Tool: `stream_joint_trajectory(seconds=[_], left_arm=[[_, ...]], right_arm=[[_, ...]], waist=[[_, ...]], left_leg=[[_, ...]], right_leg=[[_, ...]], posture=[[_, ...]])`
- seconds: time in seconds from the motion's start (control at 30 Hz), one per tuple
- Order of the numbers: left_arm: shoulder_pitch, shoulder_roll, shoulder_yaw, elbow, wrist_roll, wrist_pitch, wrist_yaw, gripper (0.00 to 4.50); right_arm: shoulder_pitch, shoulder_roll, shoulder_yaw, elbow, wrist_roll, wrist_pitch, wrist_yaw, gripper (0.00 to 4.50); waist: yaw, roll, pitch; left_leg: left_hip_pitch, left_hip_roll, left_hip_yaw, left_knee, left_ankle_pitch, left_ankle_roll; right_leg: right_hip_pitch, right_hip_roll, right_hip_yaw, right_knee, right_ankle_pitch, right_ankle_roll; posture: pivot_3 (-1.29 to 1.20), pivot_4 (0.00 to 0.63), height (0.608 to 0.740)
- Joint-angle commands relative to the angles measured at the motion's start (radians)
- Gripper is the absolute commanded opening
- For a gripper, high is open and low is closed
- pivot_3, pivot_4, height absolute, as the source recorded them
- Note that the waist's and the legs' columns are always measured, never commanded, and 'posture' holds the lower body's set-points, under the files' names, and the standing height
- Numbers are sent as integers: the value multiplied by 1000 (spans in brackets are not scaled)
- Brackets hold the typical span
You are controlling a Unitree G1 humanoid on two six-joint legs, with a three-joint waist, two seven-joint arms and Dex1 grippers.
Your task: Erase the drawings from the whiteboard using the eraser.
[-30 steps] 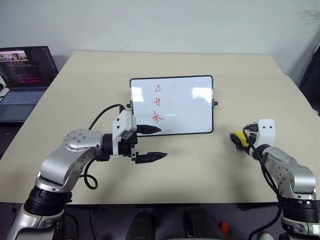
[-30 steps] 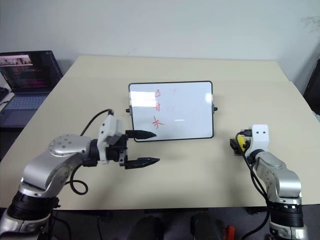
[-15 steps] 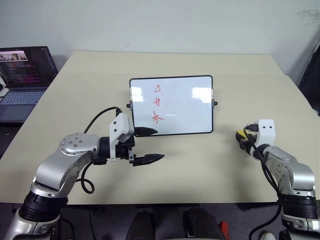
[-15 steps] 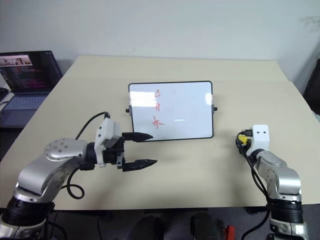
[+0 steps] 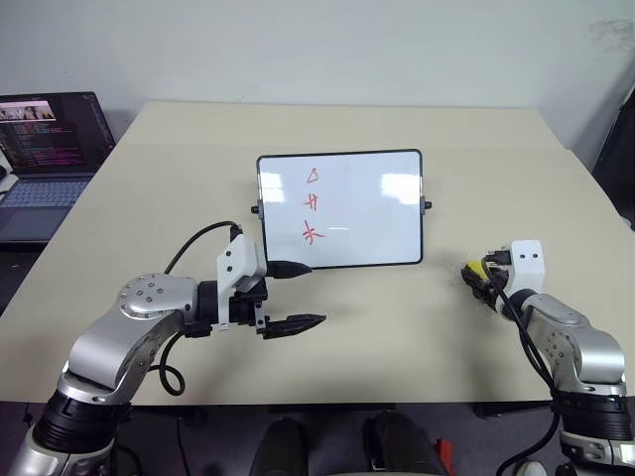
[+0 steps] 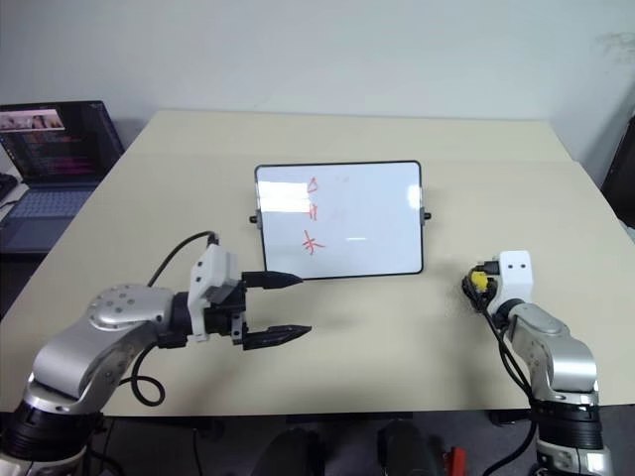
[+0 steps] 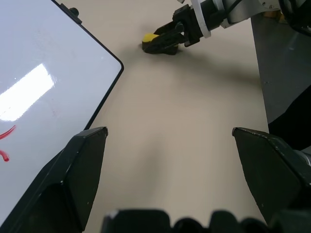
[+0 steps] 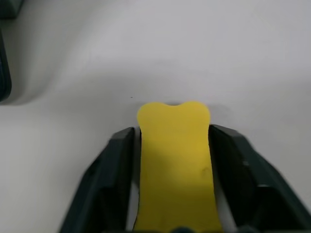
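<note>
The whiteboard stands at the table's middle, with the drawings in red in a column near its left side. The eraser, yellow on top, sits on the table to the board's right. My right gripper is shut on it: in the right wrist view both fingers press the eraser's long sides. My left gripper hovers open just in front of the board's lower left corner, holding nothing. The left wrist view looks past its wide-apart fingers to the eraser.
An open laptop stands on a separate surface at the far left. The beige table has bare room in front of the board and between my two arms. A grey wall rises behind the table.
My right gripper's fingers have come in against the eraser's sides. The left arm has barely shifted, and its gripper stays open.
</note>
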Motion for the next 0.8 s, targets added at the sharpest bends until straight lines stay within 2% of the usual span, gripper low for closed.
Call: stream_joint_trajectory(seconds=[0.03, 0.07, 0.53, 0.63, 0.8], left_arm=[[-18, 14, 22, -27, -3, -21, -20, 4500], [-21, 14, 19, -30, -6, -22, -27, 4500], [-66, 3, 4, 0, 11, -32, -56, 4500], [-58, 6, 6, -3, 13, -35, -55, 4500], [-40, 9, 18, -13, 14, -31, -46, 4500]], right_arm=[[7, -25, -14, -76, 3, 15, 10, 3733], [12, -28, -17, -93, 8, 29, 12, 4050], [0, -28, -45, -47, -16, 24, -3, 4050], [-10, -22, -39, -28, -21, 13, -5, 3464], [-23, -15, -44, -16, -24, 1, -3, 1616]], waist=[[0, 0, 0], [1, 0, 0], [0, 0, 0], [0, 0, 0], [0, 0, 0]], left_leg=[[0, 0, 0, 0, 0, 0], [0, 0, 0, 0, 0, 0], [0, 0, 0, 0, 0, 0], [0, 0, 0, 0, 0, 0], [0, 0, 0, 0, 0, 0]], right_leg=[[0, 0, 0, 0, 0, 0], [0, 0, 0, 0, 0, 0], [0, 0, 0, 0, 0, 0], [0, 0, 0, 0, 0, 0], [0, 0, 0, 0, 0, 0]], posture=[[0, 150, 740], [0, 150, 740], [0, 150, 740], [0, 150, 740], [0, 150, 740]])
